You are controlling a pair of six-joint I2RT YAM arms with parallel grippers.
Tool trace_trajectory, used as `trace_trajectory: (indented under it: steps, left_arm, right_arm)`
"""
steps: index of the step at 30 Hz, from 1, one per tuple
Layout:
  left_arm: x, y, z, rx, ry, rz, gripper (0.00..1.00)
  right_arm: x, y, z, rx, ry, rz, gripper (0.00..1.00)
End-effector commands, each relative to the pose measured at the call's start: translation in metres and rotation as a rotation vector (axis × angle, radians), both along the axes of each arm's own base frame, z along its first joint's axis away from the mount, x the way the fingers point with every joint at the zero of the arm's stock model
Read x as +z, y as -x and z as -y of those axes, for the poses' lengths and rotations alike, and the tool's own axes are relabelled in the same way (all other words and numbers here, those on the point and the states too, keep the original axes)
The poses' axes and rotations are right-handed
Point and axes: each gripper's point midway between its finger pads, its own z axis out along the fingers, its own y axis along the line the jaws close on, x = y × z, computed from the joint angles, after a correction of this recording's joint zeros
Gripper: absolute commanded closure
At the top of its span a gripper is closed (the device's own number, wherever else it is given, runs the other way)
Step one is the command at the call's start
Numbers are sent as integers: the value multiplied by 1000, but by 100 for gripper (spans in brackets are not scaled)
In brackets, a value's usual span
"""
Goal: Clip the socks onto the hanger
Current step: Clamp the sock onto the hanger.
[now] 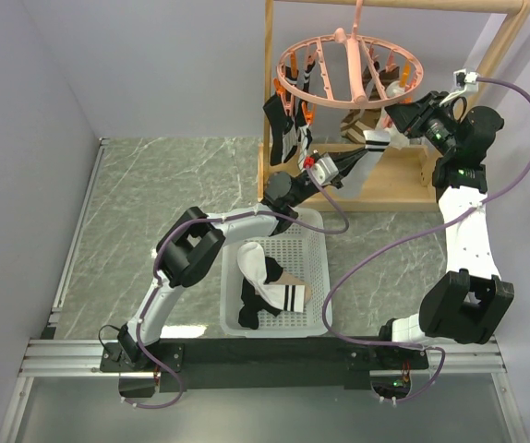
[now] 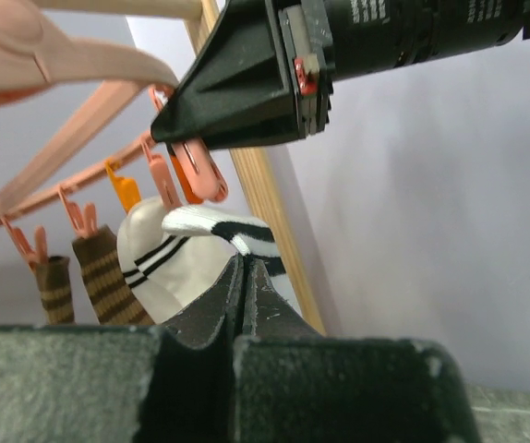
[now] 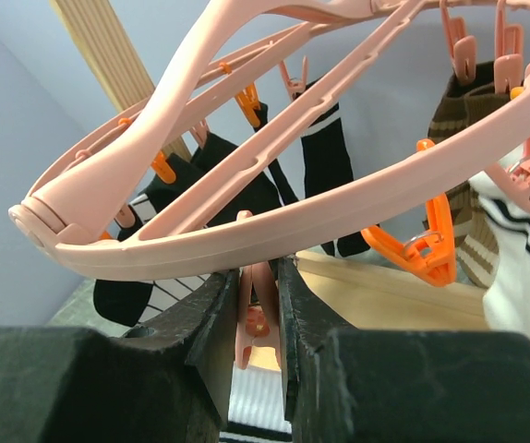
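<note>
The round pink hanger [image 1: 348, 65] hangs from the wooden rack, with several socks clipped round its rim. My left gripper [image 1: 355, 159] is shut on the cuff of a white sock with black stripes [image 1: 374, 146] and holds it up just below the rim. In the left wrist view the jaws [image 2: 245, 261] pinch that sock [image 2: 211, 233] under a pink clip [image 2: 198, 173]. My right gripper [image 1: 392, 113] is shut on that pink clip [image 3: 258, 309], squeezing it under the hanger ring [image 3: 293, 221]; the sock's cuff is below the clip and apart from it.
A white basket [image 1: 319, 277] in front of the arms holds several more socks [image 1: 270, 286]. The light wooden rack [image 1: 500, 46] stands behind the hanger. Brown striped socks [image 2: 99, 277] and black socks [image 3: 325, 175] hang from other clips. Grey walls stand left and right.
</note>
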Motion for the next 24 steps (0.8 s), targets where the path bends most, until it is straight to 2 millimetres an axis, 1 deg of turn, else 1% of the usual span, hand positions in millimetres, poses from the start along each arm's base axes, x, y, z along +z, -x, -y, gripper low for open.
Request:
trace_trajectory:
  steps: [1, 5, 10, 13, 17, 24]
  left_arm:
    - [38, 12, -12, 20, 85, 137, 99]
    - [38, 20, -13, 26, 67, 202, 99]
    - [38, 31, -12, -23, 55, 231, 99]
    - [39, 36, -13, -49, 68, 247, 99]
    - [45, 37, -13, -57, 88, 246, 99]
    - [54, 33, -12, -48, 103, 263, 99]
  right_arm:
    - [31, 2, 1, -32, 25, 71, 100]
    - [30, 4, 3, -44, 63, 81, 100]
    - [41, 8, -4, 1, 45, 110, 100]
    - [39, 6, -3, -4, 41, 102, 100]
    - [34, 4, -3, 7, 46, 87, 100]
    - [31, 9, -11, 62, 58, 85, 100]
